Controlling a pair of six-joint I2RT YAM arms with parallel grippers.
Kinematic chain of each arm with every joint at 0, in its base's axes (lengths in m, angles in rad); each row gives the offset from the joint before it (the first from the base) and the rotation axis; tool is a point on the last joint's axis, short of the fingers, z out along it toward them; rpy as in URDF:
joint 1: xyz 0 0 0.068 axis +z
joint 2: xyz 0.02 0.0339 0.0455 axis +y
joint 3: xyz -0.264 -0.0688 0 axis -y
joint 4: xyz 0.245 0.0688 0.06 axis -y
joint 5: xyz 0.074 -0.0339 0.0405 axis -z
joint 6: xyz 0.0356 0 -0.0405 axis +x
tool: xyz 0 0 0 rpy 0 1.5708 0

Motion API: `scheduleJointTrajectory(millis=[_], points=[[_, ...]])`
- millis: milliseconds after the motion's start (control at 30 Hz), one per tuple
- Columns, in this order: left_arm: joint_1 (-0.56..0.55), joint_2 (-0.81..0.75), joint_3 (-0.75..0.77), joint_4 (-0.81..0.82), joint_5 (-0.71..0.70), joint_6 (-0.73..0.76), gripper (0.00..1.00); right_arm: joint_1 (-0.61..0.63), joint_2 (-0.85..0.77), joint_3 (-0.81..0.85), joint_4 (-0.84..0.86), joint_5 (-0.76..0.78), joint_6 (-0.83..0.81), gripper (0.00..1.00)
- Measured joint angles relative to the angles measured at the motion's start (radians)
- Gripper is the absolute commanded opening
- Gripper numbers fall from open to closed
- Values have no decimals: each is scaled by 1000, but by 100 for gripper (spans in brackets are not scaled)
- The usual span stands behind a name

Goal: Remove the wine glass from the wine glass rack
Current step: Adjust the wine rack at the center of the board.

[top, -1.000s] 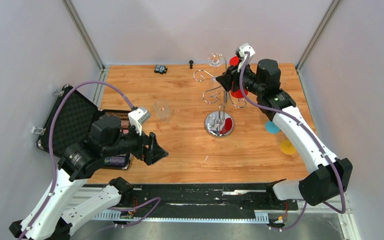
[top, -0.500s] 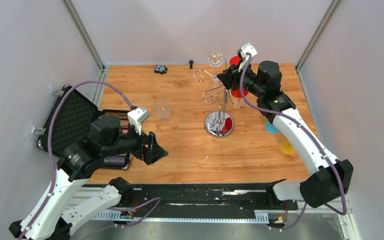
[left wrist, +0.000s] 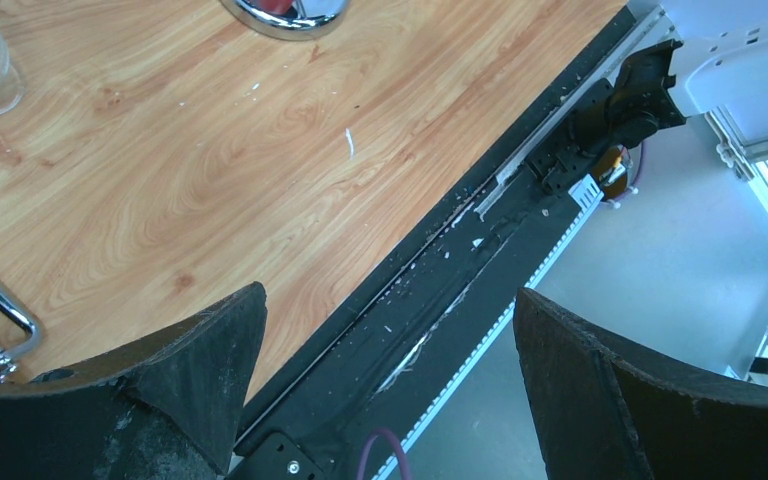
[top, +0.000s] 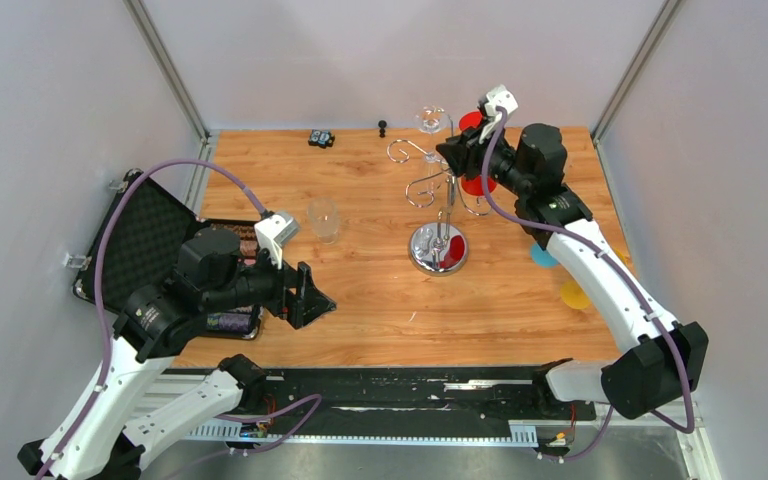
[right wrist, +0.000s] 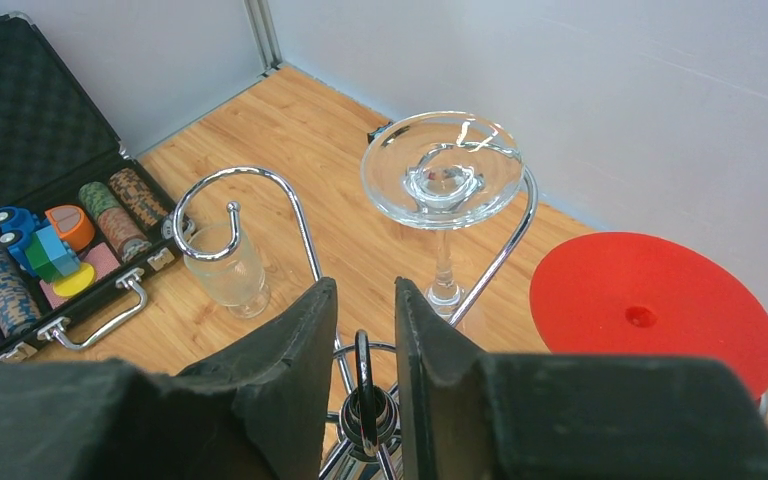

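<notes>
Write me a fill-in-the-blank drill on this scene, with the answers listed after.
The wine glass hangs on the wine glass rack with its foot facing ____.
The flat disc beside its stem is coloured ____.
The left pincer is open and holds ____.
The black case at the left edge of the table lies ____.
Answers: up; red; nothing; open.

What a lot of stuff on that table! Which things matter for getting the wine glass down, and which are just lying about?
Part of the job:
wine glass, hanging upside down
chrome rack
right gripper, up close to the rack

Just lying about:
tumbler
black case
red disc
blue disc
yellow disc
</notes>
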Motion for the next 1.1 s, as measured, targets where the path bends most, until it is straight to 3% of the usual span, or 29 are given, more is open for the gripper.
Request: scheduleJointTrajectory(millis=[400, 633, 1100], points=[[0, 0, 0, 0, 0, 0, 100, 0, -5, -13, 40, 0, 1, 19], [0, 0, 0, 0, 0, 0, 100, 0, -13, -26, 58, -1, 2, 0], [0, -1, 8, -11, -3, -1, 100, 2, -34, -60, 92, -23, 4, 0]])
